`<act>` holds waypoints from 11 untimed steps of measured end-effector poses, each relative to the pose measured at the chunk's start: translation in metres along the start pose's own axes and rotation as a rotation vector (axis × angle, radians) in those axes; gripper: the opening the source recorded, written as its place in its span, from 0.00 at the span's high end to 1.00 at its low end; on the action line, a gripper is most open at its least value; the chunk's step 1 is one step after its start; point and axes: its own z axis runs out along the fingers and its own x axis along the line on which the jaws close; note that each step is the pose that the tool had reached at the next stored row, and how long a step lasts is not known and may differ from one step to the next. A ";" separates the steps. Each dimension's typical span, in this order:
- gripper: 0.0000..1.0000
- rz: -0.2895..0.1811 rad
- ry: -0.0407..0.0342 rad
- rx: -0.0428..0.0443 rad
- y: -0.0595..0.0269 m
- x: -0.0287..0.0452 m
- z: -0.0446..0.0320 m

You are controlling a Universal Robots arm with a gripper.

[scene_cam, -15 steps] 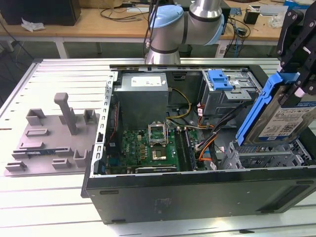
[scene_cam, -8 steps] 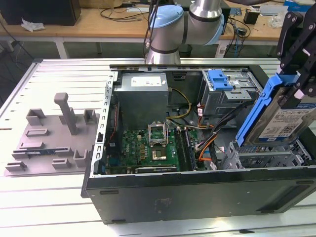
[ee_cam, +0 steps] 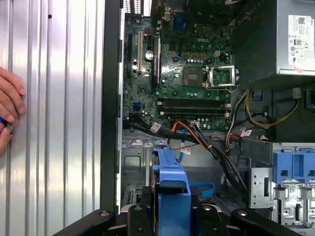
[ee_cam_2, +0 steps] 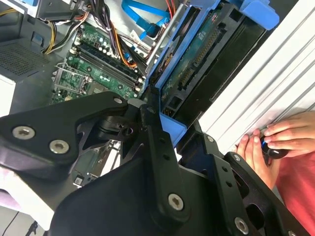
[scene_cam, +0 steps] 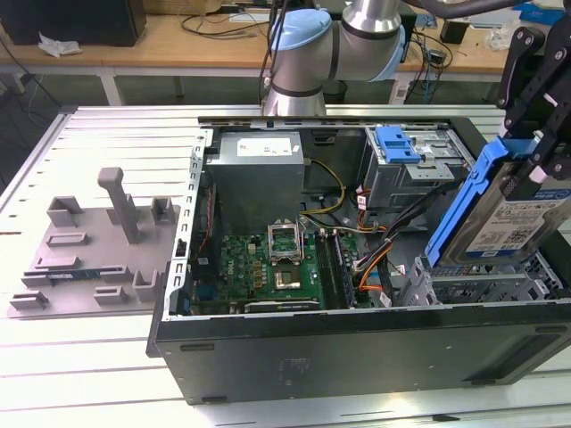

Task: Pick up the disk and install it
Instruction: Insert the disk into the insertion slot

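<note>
The disk (scene_cam: 513, 218), a silver drive with a white-and-blue label in a blue carrier rail (scene_cam: 464, 201), hangs tilted at the exterior view's right. It is just above the metal drive bay (scene_cam: 486, 287) in the open computer case. My black gripper (scene_cam: 533, 159) is shut on the disk's upper end. The second wrist view shows the disk's green underside (ee_cam_2: 197, 64) and its blue rail clamped by the gripper (ee_cam_2: 170, 129). From the first wrist view, the blue rail's edge (ee_cam: 171, 189) runs out of the gripper (ee_cam: 172, 219) toward the bay floor.
The case holds a motherboard (scene_cam: 272, 267), a grey power supply (scene_cam: 259, 174), a second cage with a blue latch (scene_cam: 397, 143) and orange and black cables (scene_cam: 375, 259) beside the bay. A grey fixture (scene_cam: 98, 245) lies on the table. A person's hand (ee_cam_2: 275, 142) rests outside the case wall.
</note>
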 end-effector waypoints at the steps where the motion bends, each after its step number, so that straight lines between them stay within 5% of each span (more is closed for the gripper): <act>1: 0.63 0.000 0.0000 0.0000 -0.0001 0.0000 0.0009; 11: 0.63 0.000 0.0000 0.0000 -0.0004 0.0007 0.0065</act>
